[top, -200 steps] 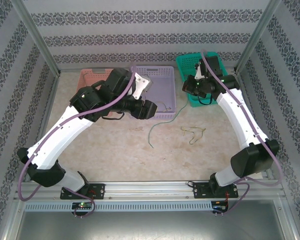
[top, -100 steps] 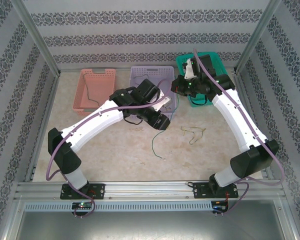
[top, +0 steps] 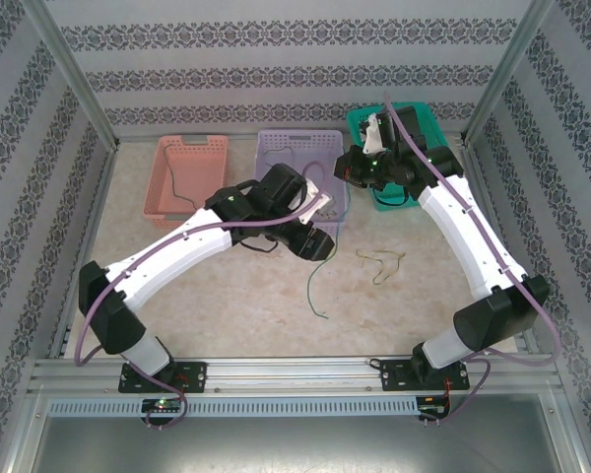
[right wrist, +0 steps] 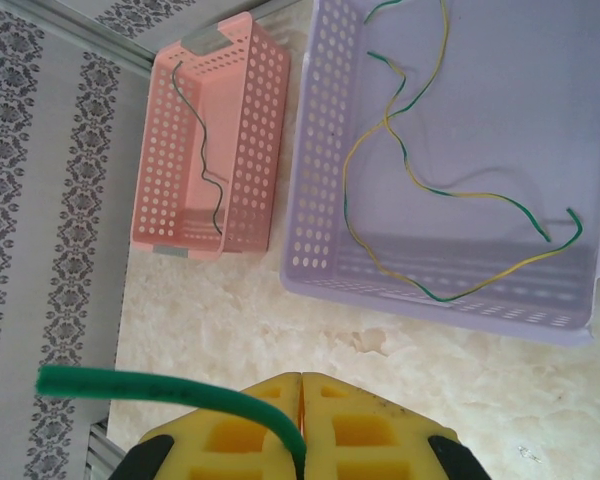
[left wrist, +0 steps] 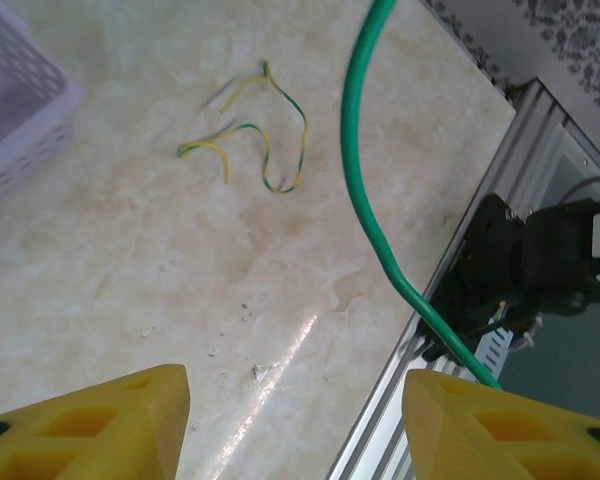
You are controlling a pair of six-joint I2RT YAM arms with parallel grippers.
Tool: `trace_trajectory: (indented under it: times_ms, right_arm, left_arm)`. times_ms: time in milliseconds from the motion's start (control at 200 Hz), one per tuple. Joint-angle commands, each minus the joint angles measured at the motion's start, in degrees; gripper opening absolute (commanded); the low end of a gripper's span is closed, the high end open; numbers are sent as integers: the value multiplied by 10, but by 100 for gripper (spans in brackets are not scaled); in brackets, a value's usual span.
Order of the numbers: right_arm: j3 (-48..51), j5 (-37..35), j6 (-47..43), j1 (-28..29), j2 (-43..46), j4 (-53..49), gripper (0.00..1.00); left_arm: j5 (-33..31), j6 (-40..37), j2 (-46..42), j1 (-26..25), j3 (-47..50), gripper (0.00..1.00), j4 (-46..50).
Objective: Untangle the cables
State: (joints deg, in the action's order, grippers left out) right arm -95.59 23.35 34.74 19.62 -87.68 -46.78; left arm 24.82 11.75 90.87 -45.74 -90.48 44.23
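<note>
Lowest in the top view, the green cable (right wrist: 160,388) trails its loose tail over the glossy, marbled table (top: 227,305); it is smooth, limp and round in section; just above, the left gripper (left wrist: 295,395) stands released, its blocky yellow fingers (left wrist: 90,420) apart with nothing between them, the cable passing beside one; right of centre a thin yellow-and-green cable (left wrist: 263,150) lies alone, kinked into loops, and that looks like the work left. Further up, the right gripper (right wrist: 301,410) is clenched on the green cable. At the back stand rigid, perforated plastic baskets: the pink basket (right wrist: 260,140) holds one wavy dark cable (right wrist: 208,172); the purple basket (right wrist: 315,170) holds striped cables (right wrist: 346,190) that cross, tangled or not I cannot tell; the teal basket (top: 357,126) is half hidden by the right arm (top: 463,227). I judge the sorting past halfway.
</note>
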Motion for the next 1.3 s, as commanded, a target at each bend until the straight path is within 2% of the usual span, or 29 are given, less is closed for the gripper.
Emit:
trace_trajectory:
  times_ms: [0, 120, 215, 390, 585, 654, 699, 829, 874, 1024, 1044, 1089, 1139, 1214, 1294]
  right_arm:
    - [15, 12, 2, -2, 2, 11, 0]
    - [28, 12, 5, 1, 6, 16, 0]
    - [34, 12, 8, 3, 4, 23, 0]
    - [27, 12, 14, 5, -6, 32, 0]
    - [23, 15, 19, 10, -14, 39, 0]
    - [24, 15, 22, 10, -13, 41, 0]
    - [24, 16, 23, 10, -12, 43, 0]
    - [23, 15, 25, 10, -11, 43, 0]
    - [23, 15, 25, 10, -10, 42, 0]
    - [24, 9, 25, 7, -10, 37, 0]
    - [23, 6, 25, 6, -9, 36, 6]
    - [22, -4, 25, 4, -4, 33, 29]
    - [22, -22, 26, -1, 8, 31, 45]
    - [24, -45, 25, -10, 30, 29, 56]
    - [35, -62, 25, -20, 55, 32, 59]
  left_arm:
    - [-81, 47, -32, 7, 6, 62, -16]
    - [-113, 70, -33, 24, 3, 67, -1]
    - [-73, 62, -31, 27, 6, 67, -17]
    - [39, 41, -10, 25, 5, 66, -34]
    - [88, 30, 16, 16, 1, 64, -37]
    - [88, 27, 26, 14, 2, 58, -35]
    - [83, 24, 32, 12, 4, 50, -30]
    - [61, 27, 31, 12, 17, 16, -34]
    - [50, 34, 25, 13, 20, 0, -42]
    - [2, 60, 6, 18, 21, 0, -46]
    - [-2, 66, 3, 22, 21, 0, -45]
    - [-3, 86, -2, 38, 23, 0, -44]
    - [-1, 107, -9, 61, 27, 0, -43]
    - [8, 133, -19, 110, 29, 0, -37]
    - [8, 142, -22, 167, 17, 0, -16]
